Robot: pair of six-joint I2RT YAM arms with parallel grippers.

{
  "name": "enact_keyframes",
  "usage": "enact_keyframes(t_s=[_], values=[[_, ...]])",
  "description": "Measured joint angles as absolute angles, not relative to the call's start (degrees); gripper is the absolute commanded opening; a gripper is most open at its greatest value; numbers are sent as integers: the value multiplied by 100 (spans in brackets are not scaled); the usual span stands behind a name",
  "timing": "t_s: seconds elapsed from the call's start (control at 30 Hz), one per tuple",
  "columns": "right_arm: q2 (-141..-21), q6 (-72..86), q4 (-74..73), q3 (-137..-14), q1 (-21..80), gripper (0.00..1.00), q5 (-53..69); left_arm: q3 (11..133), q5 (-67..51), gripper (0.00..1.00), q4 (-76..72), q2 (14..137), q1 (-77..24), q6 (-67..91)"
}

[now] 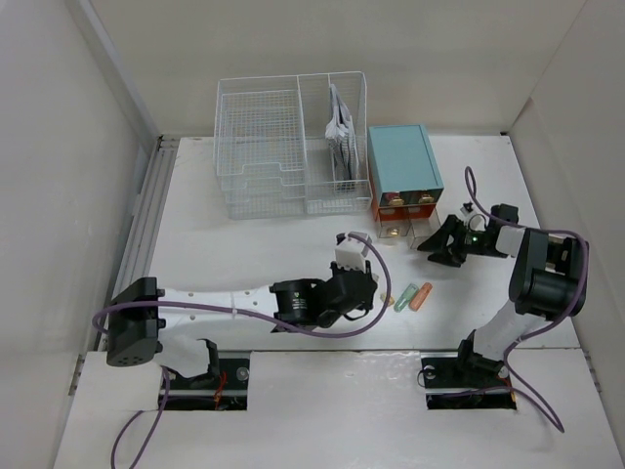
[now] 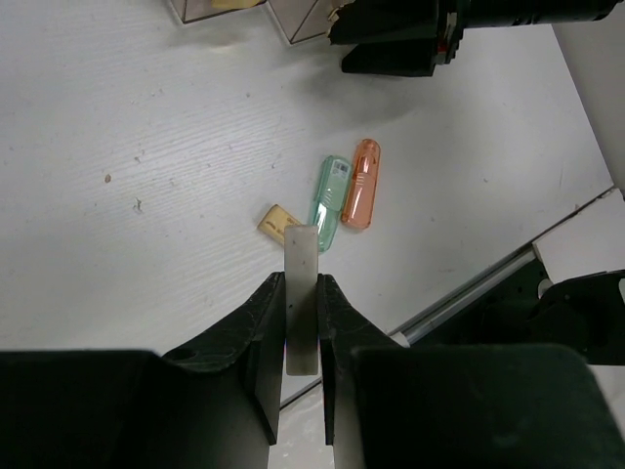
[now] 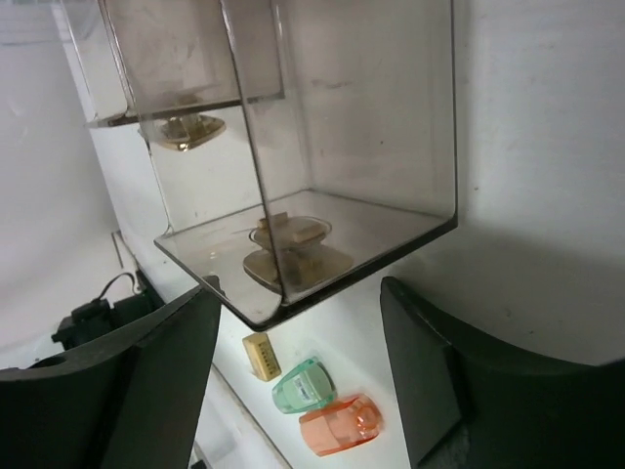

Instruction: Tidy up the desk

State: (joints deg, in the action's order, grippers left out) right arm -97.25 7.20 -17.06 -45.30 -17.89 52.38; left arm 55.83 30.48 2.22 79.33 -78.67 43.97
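The white desk (image 1: 254, 254) holds three small things near its front middle: an orange clear capsule-shaped case (image 1: 421, 296), a green one (image 1: 405, 296) and a small yellow block (image 1: 388, 300). My left gripper (image 1: 350, 254) hovers left of them, shut on a flat white strip (image 2: 301, 283). In the left wrist view the green case (image 2: 330, 203), orange case (image 2: 360, 184) and yellow block (image 2: 278, 223) lie just beyond the strip. My right gripper (image 1: 437, 246) is open and empty, its jaws facing a pulled-out smoky clear drawer (image 3: 322, 244).
The teal drawer box (image 1: 402, 168) stands at the back right with two clear drawers (image 1: 393, 227) pulled out; small yellowish pieces (image 3: 293, 230) lie in one. A white wire-mesh rack (image 1: 288, 147) with a grey-white cloth stands to its left. Walls enclose the desk.
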Motion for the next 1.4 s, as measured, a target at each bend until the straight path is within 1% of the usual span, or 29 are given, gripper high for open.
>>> enact_keyframes(t_s=[0.3,0.53,0.6,0.63,0.7,0.8,0.83,0.93,0.97,1.0,1.07,1.13,1.23,1.4], values=[[-9708,172,-2355,-4530,-1787,74,5566,5684,3013,0,215,7946,-7791,4217],[-9703,-484,-3234,-4674,-1787,74,5798,6313,2825,0,102,8313,-7478,3828],[-9660,-714,-3472,-4759,-1787,69,5931,6501,2681,0,-10,8455,-7338,3706],[-9616,-827,-3597,-4801,-1787,69,6010,6582,2613,0,-54,8523,-7266,3653],[-9526,-1081,-3839,-4893,-1787,66,6156,6757,2491,0,-137,8676,-7096,3551],[-9445,-1483,-4202,-5048,-1787,55,6381,6995,2298,0,-198,8923,-6860,3391],[-9426,-1647,-4344,-5103,-1787,43,6469,7072,2239,0,-204,9011,-6792,3336],[-9415,-2349,-4930,-5315,-1787,18,6761,7330,2045,0,-233,9303,-6576,3175],[-9426,-2659,-5218,-5424,-1787,3,6879,7422,1964,0,-231,9408,-6512,3127],[-9454,-3135,-5581,-5561,-1787,0,6991,7505,1909,0,-235,9504,-6469,3081],[-9620,-4062,-6390,-5924,-1787,0,7210,7701,1741,0,-233,9717,-6348,2985],[-9815,-4650,-6801,-6230,-1772,0,7358,7876,1610,0,-237,9920,-6257,2869],[-10001,-5317,-7205,-6608,-1756,0,7476,8156,1400,0,-237,10230,-6154,2705],[-9988,-6095,-7524,-7389,-1756,0,7553,8713,1037,0,-266,10805,-6101,2368]])
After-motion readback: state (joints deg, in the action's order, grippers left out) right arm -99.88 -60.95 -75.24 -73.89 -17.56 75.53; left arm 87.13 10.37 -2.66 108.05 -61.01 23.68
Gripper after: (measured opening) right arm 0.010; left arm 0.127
